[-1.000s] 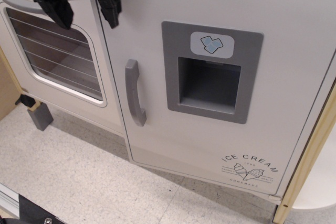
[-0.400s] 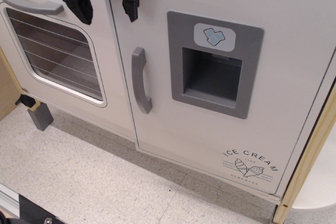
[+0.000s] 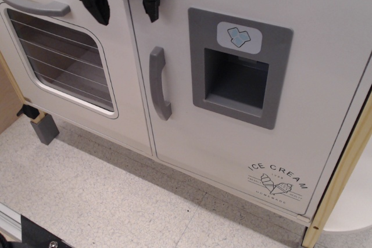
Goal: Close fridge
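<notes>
The fridge door (image 3: 325, 62) is large and white, with a vertical grey handle (image 3: 160, 84), a grey recessed dispenser panel (image 3: 239, 67), a blue ice-cube sticker (image 3: 239, 37) and an "ICE CREAM" print (image 3: 277, 184). Its left edge lies close beside the oven door. My black gripper (image 3: 127, 8) is at the top, its two fingers apart and empty, straddling the fridge door's upper left edge. One finger (image 3: 152, 5) hangs over the fridge door, the other (image 3: 97, 7) over the oven side.
A white oven door (image 3: 119, 74) with a wire-lined window (image 3: 61, 59) and a horizontal grey handle (image 3: 35, 4) stands to the left. A grey block (image 3: 44, 128) sits on the speckled floor (image 3: 99, 196). A wooden post (image 3: 340, 181) runs down the right.
The fridge door has swung to the right, toward the cabinet, its left edge and handle shifting right. My gripper has moved right with it, still open.
</notes>
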`<state>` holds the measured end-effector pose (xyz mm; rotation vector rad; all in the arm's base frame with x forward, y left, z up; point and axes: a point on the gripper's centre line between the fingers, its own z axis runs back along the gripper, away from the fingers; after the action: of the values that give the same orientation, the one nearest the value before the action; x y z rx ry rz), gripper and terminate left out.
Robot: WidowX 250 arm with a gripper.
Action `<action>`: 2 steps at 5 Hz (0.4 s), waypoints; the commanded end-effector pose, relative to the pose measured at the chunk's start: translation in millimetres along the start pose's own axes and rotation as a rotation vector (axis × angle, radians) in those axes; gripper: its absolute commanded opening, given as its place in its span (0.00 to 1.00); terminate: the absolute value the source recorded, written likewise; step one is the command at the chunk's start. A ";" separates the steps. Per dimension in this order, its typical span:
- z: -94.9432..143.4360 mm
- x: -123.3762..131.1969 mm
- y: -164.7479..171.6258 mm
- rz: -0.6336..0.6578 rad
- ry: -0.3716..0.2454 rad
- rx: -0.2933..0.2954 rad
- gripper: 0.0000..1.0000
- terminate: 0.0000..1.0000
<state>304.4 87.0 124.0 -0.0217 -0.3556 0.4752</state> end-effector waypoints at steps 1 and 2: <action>12.0 19.5 -2.1 0.009 -0.057 -0.014 1.00 0.00; 17.3 15.1 4.3 -0.015 -0.028 0.000 1.00 0.00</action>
<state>304.1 90.6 125.6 -0.0221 -0.3254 0.4630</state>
